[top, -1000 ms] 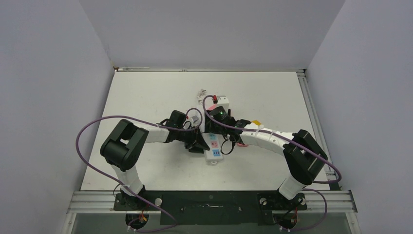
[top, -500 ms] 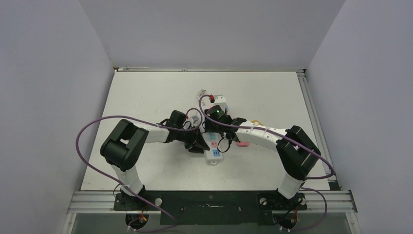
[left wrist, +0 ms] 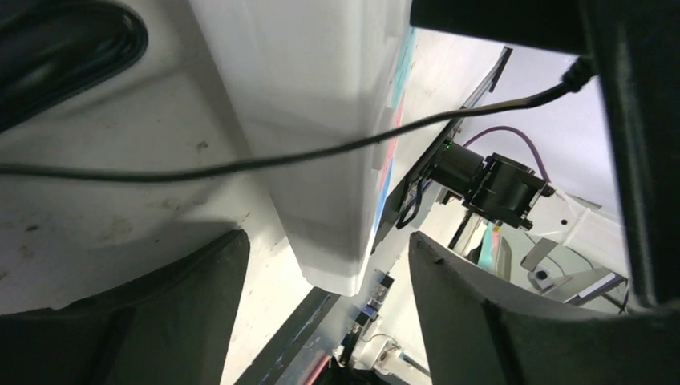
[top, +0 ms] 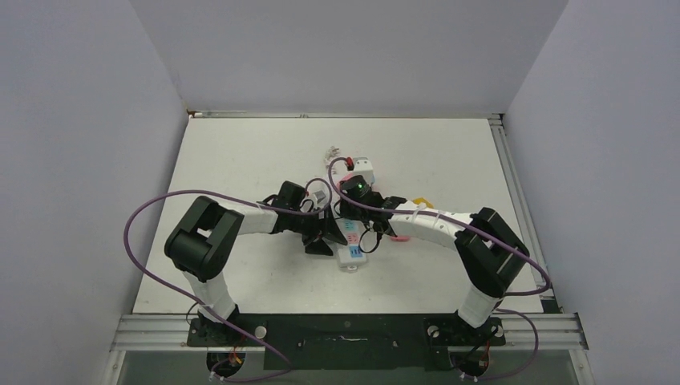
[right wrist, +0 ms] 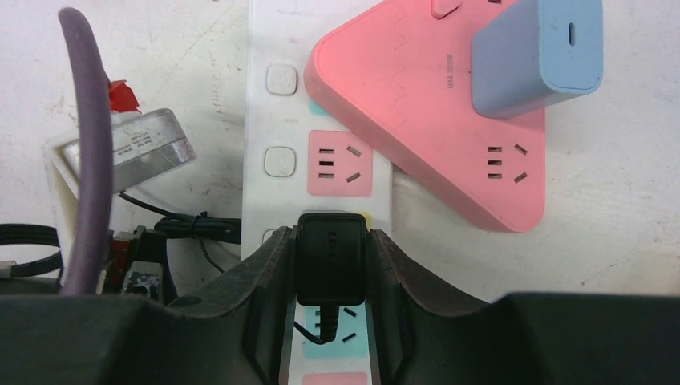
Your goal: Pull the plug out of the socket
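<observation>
The socket (right wrist: 258,120) is a long white strip with coloured outlets, lying mid-table (top: 351,250). A black plug (right wrist: 331,257) stands in its yellow outlet, with a thin black cord (left wrist: 240,164) trailing from it. My right gripper (right wrist: 331,241) is shut on the plug, one finger pressed against each side. In the top view the right gripper (top: 350,210) hides the plug. My left gripper (left wrist: 325,265) is open and straddles the near end of the socket (left wrist: 321,120), with a gap at both fingers. From above, the left gripper (top: 324,237) sits at the strip's left side.
A pink triangular adapter (right wrist: 425,120) carrying a blue charger (right wrist: 533,52) lies across the strip's far part. A clear-and-white block with a red tag (right wrist: 128,148) and bundled black cable (right wrist: 196,227) sit left of the strip. Metal rails (top: 513,192) edge the table.
My left gripper has opened off the end of the socket. My right gripper has closed onto the plug, and the right arm has shifted slightly left.
</observation>
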You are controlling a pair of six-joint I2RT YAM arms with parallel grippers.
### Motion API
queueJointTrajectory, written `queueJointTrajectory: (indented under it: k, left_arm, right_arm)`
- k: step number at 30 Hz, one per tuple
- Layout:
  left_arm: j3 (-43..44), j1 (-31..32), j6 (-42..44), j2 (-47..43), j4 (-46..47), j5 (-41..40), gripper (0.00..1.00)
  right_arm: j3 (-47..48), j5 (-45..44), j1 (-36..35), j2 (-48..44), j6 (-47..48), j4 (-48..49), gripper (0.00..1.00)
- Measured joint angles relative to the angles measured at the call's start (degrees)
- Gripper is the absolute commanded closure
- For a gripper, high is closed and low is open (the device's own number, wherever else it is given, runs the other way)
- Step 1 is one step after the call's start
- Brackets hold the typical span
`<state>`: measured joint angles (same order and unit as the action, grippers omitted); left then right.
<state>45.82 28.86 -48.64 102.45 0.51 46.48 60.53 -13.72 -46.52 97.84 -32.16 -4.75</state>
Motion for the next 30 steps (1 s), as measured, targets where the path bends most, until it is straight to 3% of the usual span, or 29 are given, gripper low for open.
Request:
queueJointTrajectory:
  k: [10, 16, 30]
  left_arm:
    - [4.3, -3.0, 8.9, -9.2, -11.7, -8.3, 0.24]
    - [5.5, -5.0, 9.7, -16.2, -11.8, -13.6, 0.3]
    - [5.7, -6.8, -6.8, -1.5, 6.1, -12.6, 0.34]
  right_arm:
    - [-7.7, 1.8, 1.9, -5.1, -0.2, 5.8, 0.95]
    - [-11.1, 4.6, 3.5, -7.1, -0.7, 8.9, 0.95]
    - [-15.7, 8.9, 4.4, -10.2, -3.7, 12.0, 0.95]
